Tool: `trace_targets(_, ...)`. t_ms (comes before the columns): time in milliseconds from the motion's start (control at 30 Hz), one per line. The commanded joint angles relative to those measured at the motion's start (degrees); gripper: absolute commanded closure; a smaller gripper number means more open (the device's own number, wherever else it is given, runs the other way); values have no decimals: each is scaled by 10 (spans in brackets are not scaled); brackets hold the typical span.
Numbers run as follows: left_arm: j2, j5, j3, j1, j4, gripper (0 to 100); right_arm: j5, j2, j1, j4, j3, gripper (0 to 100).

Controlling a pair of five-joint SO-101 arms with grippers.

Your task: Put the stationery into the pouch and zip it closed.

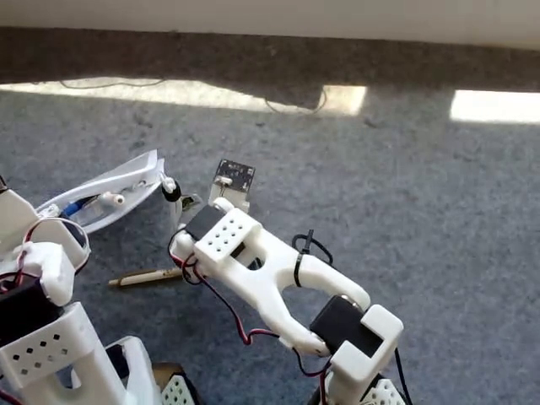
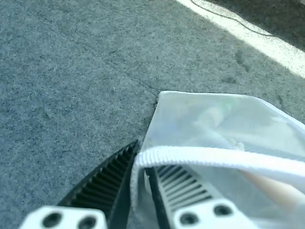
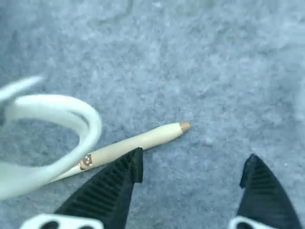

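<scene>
The white mesh pouch [image 1: 118,190] lies open on the grey carpet at the left, with a blue item and other stationery inside. My left gripper [image 2: 143,157] is shut on the pouch's white zipper edge [image 2: 200,155] at its near end. A cream pencil [image 1: 148,277] lies on the carpet in front of the pouch. The right arm [image 1: 253,253] stretches over it from the lower right. My right gripper [image 3: 193,171] hangs open just above the pencil [image 3: 138,140], touching nothing. A white curved band [image 3: 71,119], apparently the pouch's strap, crosses over the pencil's back end.
The left arm's base [image 1: 42,337] stands at the lower left corner. A small circuit board [image 1: 234,177] sits at the right arm's far end. Thin cables [image 1: 110,83] lie along the sunlit strip at the back. Bare carpet [image 1: 422,211] spreads to the right.
</scene>
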Motion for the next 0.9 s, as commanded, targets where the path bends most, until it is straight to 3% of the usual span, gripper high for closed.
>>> trace_targets(0,-5,4,-1,-7,-13,990,-23,-1,-26,-8,-23,672)
trace_targets(433,-5,4,-1,-7,-11,990,-22,113,-23,-56,-46,691)
trace_targets(700,-5,4,0,-7,-10,990,-20,113,21,-56,-51,922)
trace_targets(867,-5,4,0,-7,-10,990,-20,113,29,-56,-51,955)
